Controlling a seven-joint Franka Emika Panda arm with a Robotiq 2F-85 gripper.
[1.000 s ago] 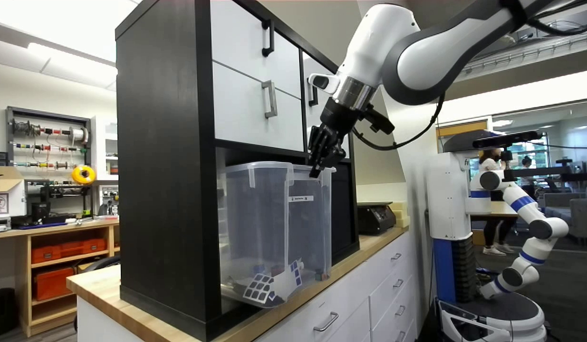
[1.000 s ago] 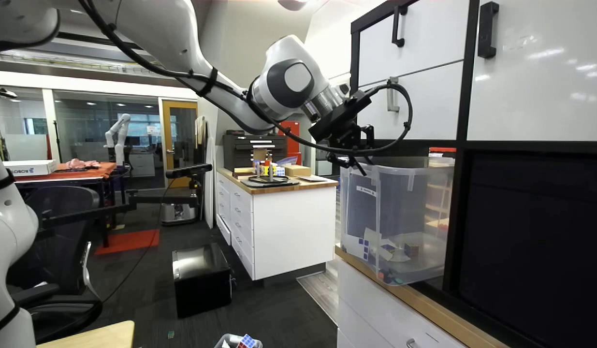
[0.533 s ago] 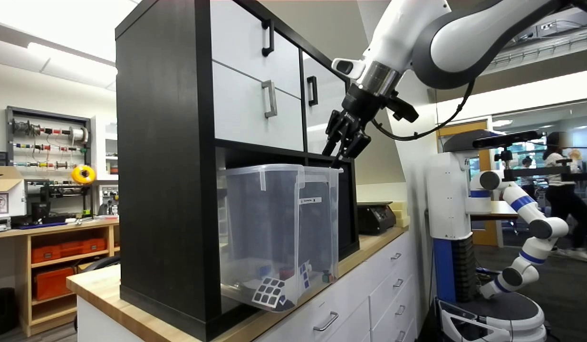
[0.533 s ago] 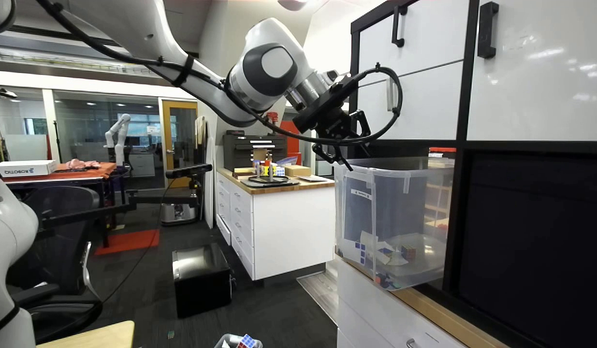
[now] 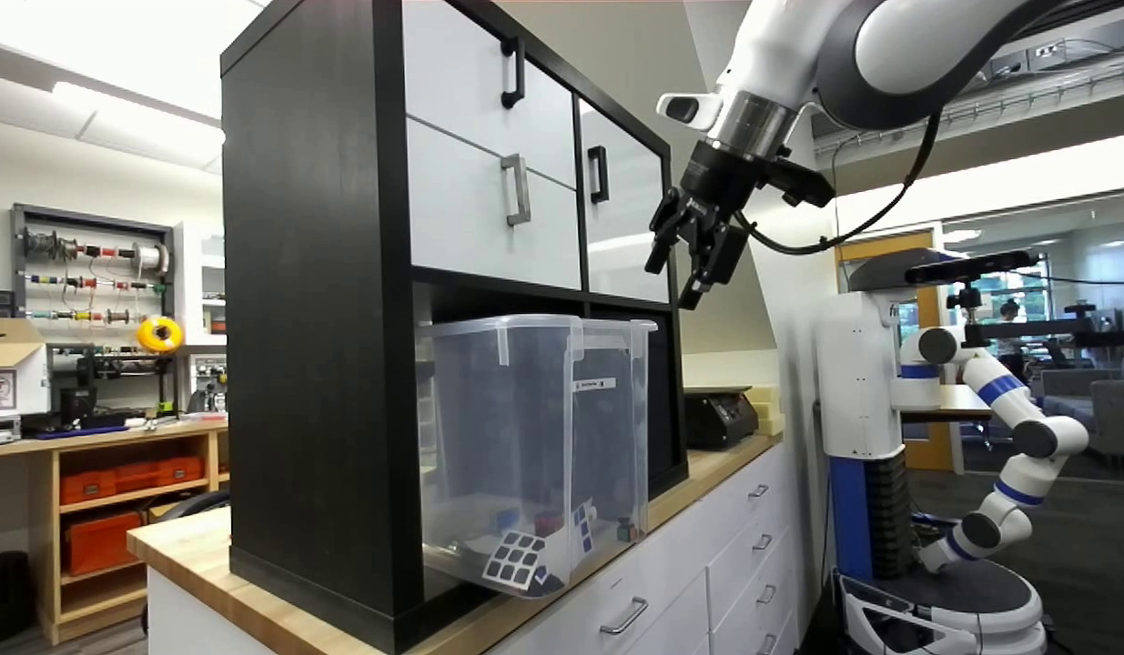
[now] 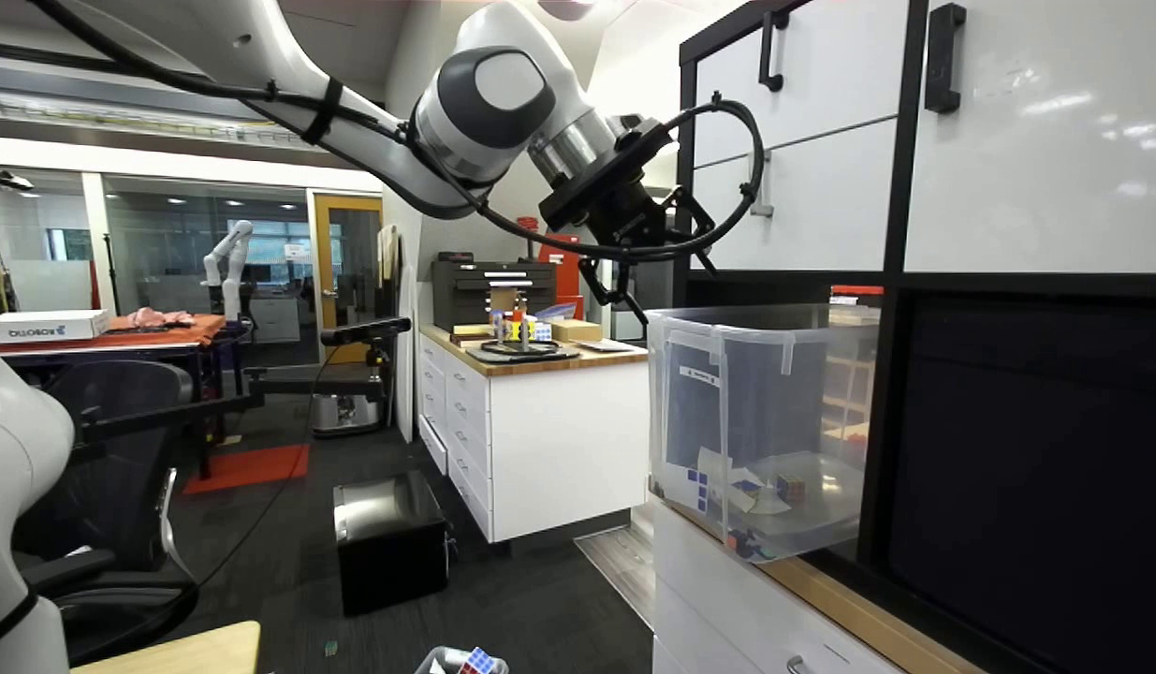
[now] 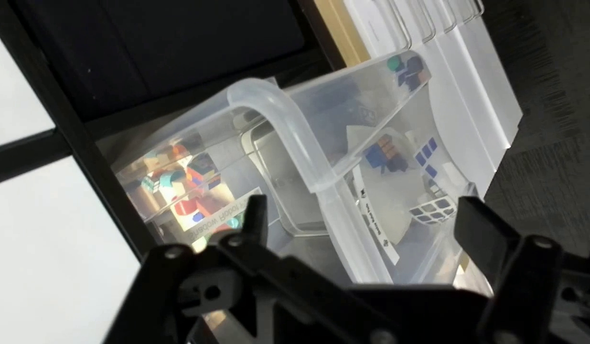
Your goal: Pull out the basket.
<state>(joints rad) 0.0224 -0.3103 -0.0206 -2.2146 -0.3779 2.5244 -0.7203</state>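
Note:
The basket [image 5: 507, 409] is a large clear plastic bin, seen in both exterior views. It stands upright, partly out of its cube in the dark shelf, its front end reaching over the edge of the wooden counter. Small cubes and a paper with a grid pattern show through its walls. My gripper [image 5: 673, 284] hangs tilted just above the front rim, apart from it. In an exterior view the gripper [image 6: 679, 298] has its fingers spread. The wrist view has the front rim [image 7: 295, 138] crossing below the wide gap of the gripper [image 7: 361, 203], with nothing held.
White drawer fronts [image 5: 489, 218] with protruding handles sit directly above the basket's cube. A black device [image 5: 721, 418] rests on the counter farther along. White counter drawers [image 6: 727, 580] lie below. A dark panel [image 6: 1027, 468] fills the neighbouring cube.
A second ago the fingers were at the front rim. The basket came slightly farther out of the shelf. Then the gripper opened, let go, and rose back away; the basket stays put.

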